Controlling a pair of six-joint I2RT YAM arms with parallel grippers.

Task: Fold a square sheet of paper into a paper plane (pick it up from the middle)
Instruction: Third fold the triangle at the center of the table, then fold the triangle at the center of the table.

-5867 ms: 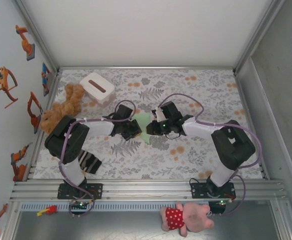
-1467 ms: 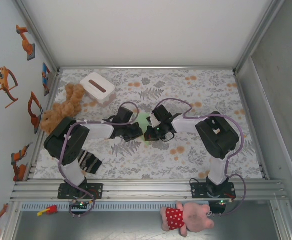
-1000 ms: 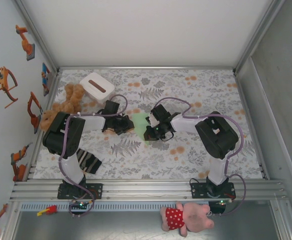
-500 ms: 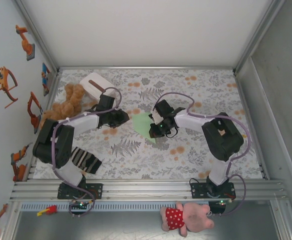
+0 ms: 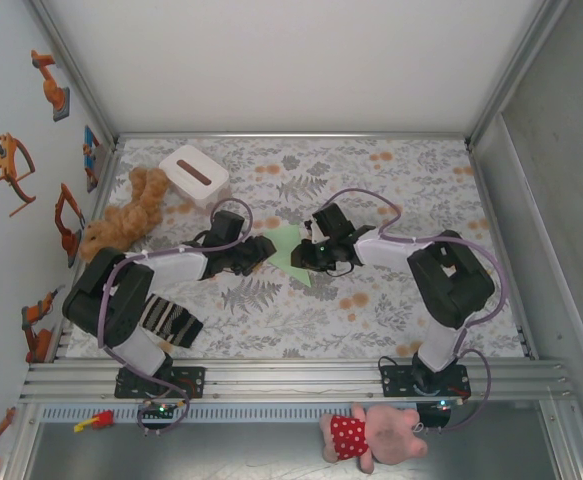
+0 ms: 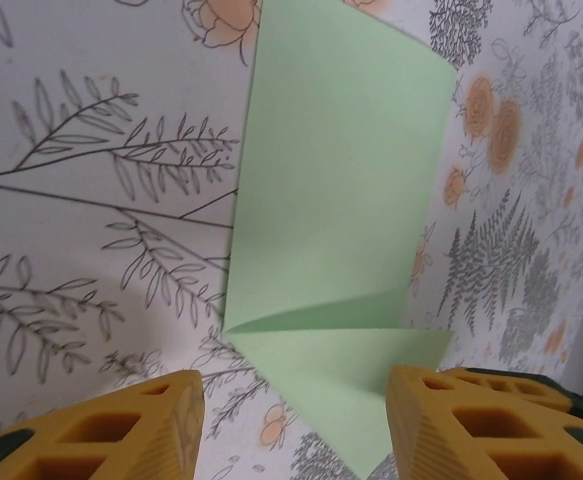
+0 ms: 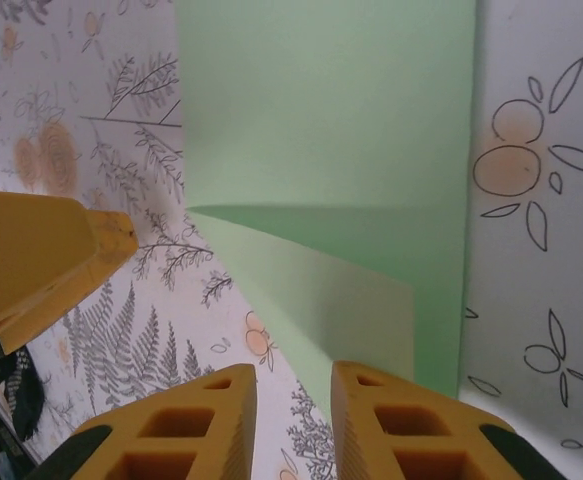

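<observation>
- left gripper (image 5: 259, 250): back at the paper's left edge, jaws newly half open, holding nothing.
- square sheet of paper (image 5: 284, 242): partly folded, flat mid-table (image 5: 371, 180) between the grippers; crease likely pressed.
- right gripper (image 5: 304, 260): jaws just parted narrowly, paper released; next fold pending.

Bright, diffuse light from above, all views sharp (only faint, soft-edged shadows fall on the tabletop (image 5: 391, 320))

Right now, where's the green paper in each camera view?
Top external: green paper at table centre, between the two arms.
Left wrist: green paper upper middle, its folded corner nearest the camera.
Right wrist: green paper top centre, folded corner lower down.
Shared landmark: the floral tablecloth under it.
</observation>
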